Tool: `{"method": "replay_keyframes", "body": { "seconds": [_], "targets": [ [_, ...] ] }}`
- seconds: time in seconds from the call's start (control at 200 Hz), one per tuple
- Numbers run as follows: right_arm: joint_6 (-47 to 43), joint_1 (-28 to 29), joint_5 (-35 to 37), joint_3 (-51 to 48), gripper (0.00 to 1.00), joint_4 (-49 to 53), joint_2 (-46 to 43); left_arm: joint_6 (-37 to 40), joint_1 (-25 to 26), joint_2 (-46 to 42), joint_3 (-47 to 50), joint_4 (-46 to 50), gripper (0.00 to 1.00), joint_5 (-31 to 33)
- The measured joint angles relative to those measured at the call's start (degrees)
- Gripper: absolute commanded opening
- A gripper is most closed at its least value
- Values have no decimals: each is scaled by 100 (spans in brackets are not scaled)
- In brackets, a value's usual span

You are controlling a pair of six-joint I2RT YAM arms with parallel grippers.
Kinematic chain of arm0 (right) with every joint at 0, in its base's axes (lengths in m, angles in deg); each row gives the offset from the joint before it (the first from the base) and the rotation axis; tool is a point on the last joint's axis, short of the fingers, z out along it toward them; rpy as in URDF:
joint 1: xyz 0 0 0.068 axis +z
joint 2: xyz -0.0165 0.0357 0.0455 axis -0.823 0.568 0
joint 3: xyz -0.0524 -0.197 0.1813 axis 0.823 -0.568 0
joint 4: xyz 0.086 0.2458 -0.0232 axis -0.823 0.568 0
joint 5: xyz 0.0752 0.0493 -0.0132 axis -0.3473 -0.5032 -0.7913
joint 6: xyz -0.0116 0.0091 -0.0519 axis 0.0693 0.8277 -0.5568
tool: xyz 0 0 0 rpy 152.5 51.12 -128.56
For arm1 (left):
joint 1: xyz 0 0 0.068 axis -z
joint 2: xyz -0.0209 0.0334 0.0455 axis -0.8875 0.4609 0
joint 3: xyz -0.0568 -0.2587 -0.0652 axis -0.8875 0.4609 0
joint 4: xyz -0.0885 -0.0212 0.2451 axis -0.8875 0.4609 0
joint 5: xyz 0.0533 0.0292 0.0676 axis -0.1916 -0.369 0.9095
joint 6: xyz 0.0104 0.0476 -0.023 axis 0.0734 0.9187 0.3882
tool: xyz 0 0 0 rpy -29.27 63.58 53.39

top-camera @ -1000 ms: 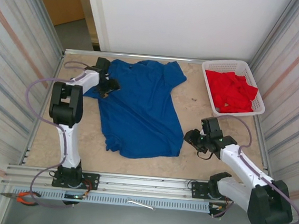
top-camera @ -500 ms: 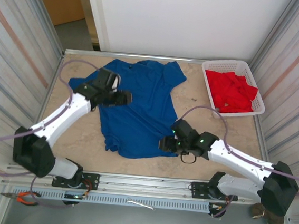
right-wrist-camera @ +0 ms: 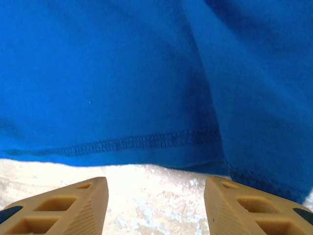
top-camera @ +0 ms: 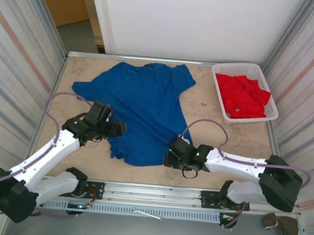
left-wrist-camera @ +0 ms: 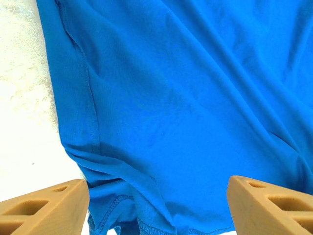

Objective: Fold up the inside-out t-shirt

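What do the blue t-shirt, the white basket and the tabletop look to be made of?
Blue t-shirt: soft knit fabric, likely cotton, matte; stitched hems and soft creases show.
White basket: probably moulded plastic, with slotted walls.
Tabletop: mottled beige, stone-like, possibly laminate.

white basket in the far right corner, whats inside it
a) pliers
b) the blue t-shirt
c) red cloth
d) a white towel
c: the white basket holds a heap of red cloth, while the blue t-shirt lies spread out apart from it, to its left in the top view.
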Motion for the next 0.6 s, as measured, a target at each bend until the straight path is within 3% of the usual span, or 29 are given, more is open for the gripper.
{"method": "replay_keyframes", "body": {
  "seconds": [0.486, 0.596],
  "targets": [
    [125, -387, -83, -11, 51, -527, 514, -61, 0, 35, 28, -26, 75, -7],
    [129, -378, -92, -11, 39, -660, 564, -61, 0, 35, 28, -26, 75, -7]
  ]
}}
